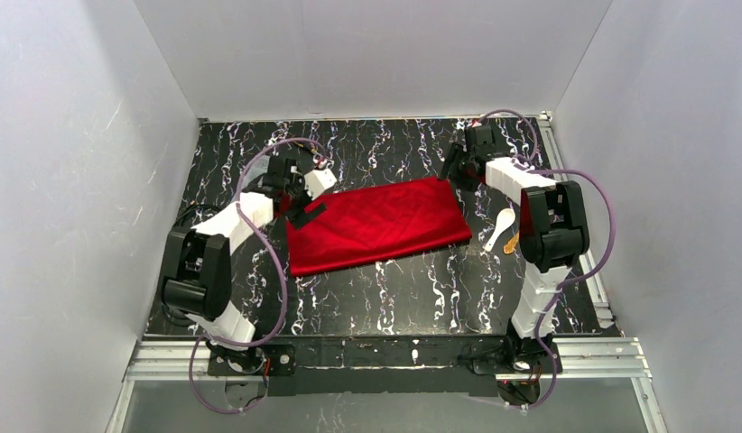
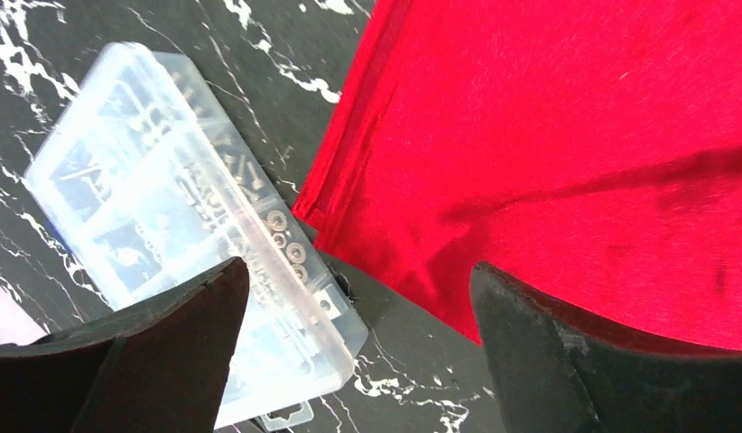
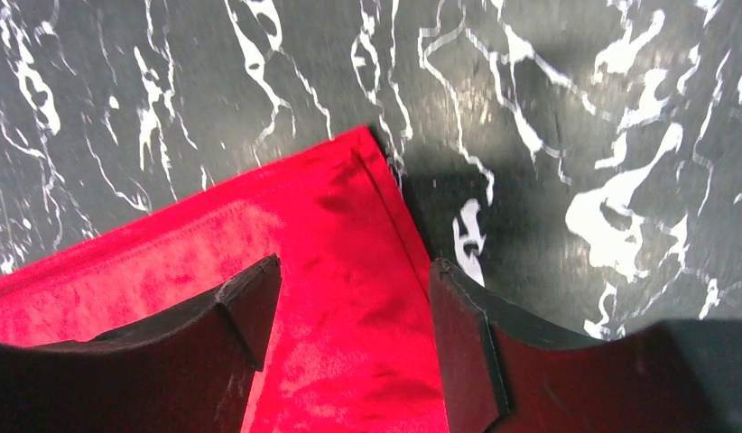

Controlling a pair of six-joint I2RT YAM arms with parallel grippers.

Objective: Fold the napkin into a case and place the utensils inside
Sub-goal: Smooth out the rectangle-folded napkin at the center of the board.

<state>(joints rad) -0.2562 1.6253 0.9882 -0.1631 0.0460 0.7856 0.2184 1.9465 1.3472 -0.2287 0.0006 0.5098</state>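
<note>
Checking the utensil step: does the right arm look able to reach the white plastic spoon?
Probably yes: the white plastic spoon lies uncovered beside that arm, and the right pincer is open, empty.

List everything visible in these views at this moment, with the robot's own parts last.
napkin: one, bright red, lying flat mid-table between the arms
spoon: one, white, on the table just right of the napkin
small utensil: one, yellow-gold, beside the spoon, partly behind the right arm
compartment box: one, clear plastic, on the table beside the napkin's left edge
table: one, black with white veining
walls: three, white, around the table
left gripper: one, black fingers, open over the napkin's left edge
right gripper: one, black fingers, open over the napkin's far right corner
</note>
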